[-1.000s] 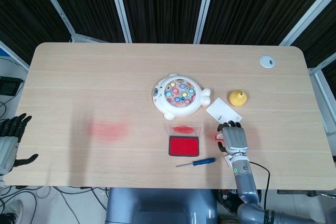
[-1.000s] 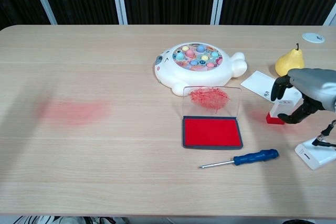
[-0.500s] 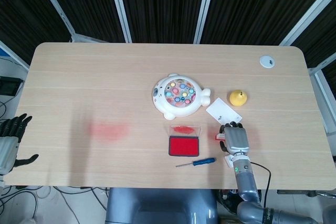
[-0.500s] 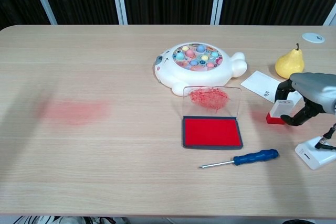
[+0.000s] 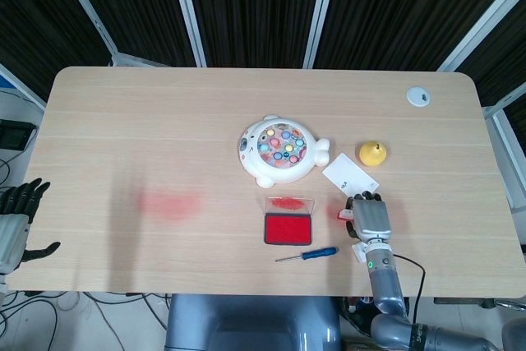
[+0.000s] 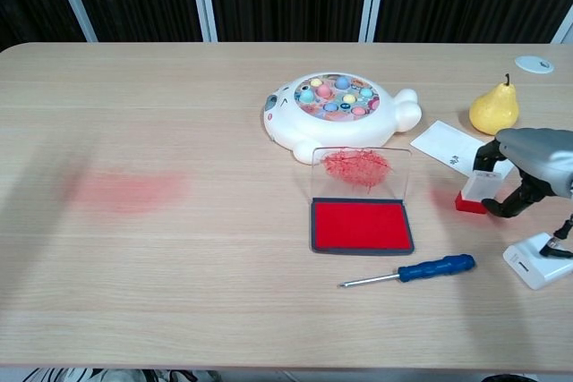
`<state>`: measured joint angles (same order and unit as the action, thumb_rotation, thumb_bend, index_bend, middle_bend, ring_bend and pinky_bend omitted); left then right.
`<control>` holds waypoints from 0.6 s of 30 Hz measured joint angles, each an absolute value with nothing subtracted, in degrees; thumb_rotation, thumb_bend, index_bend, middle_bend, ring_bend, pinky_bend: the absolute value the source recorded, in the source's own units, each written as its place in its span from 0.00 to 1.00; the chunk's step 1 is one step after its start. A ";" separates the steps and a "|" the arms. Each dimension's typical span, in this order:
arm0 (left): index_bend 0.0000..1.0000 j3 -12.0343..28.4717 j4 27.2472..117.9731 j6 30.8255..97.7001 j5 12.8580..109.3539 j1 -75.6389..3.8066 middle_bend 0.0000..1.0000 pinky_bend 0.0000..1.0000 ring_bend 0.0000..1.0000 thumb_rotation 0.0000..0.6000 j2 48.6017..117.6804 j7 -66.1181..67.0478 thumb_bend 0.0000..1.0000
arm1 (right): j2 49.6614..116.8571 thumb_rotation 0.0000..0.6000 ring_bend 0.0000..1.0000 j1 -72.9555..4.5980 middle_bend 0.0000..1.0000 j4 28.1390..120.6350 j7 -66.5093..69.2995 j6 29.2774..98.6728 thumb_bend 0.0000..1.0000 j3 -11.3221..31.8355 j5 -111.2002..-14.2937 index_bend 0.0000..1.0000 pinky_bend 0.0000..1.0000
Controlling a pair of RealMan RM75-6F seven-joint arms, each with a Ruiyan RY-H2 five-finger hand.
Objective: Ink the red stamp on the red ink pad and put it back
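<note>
Now the right hand [image 6: 528,163] has slid a little further toward the right edge of the chest view, fingers curled round the stamp [image 6: 472,194] — which stands on the table [image 6: 179,131], right of the ink pad [image 6: 361,225]. Pad and screwdriver [image 6: 412,272] haven't shifted. Left hand [image 5: 15,223] — lower left, fingers spread, empty.

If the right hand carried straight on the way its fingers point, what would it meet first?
The red stamp: the right hand has its fingertips right at it, though actual contact is unclear. Beyond lies the white card.
</note>
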<state>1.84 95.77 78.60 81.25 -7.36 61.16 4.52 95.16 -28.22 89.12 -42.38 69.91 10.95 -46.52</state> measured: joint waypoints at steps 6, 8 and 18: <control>0.00 1.87 95.79 78.60 81.18 -7.39 0.00 0.00 0.00 1.00 61.14 4.56 0.04 | 95.13 1.00 0.21 -28.39 0.36 88.91 -42.26 69.96 0.46 10.76 -46.20 0.49 0.22; 0.00 1.87 95.81 78.61 81.19 -7.39 0.00 0.00 0.00 1.00 61.15 4.60 0.04 | 95.18 1.00 0.21 -28.40 0.37 88.81 -42.22 69.96 0.47 10.63 -46.08 0.49 0.22; 0.00 1.86 95.94 78.54 80.94 -7.40 0.00 0.00 0.00 1.00 61.07 4.77 0.04 | 95.63 1.00 0.21 -28.71 0.36 88.65 -41.88 70.19 0.46 10.13 -46.05 0.49 0.22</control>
<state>1.86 95.94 78.54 80.94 -7.40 61.07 4.77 95.63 -28.71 88.65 -41.88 70.19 10.13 -46.05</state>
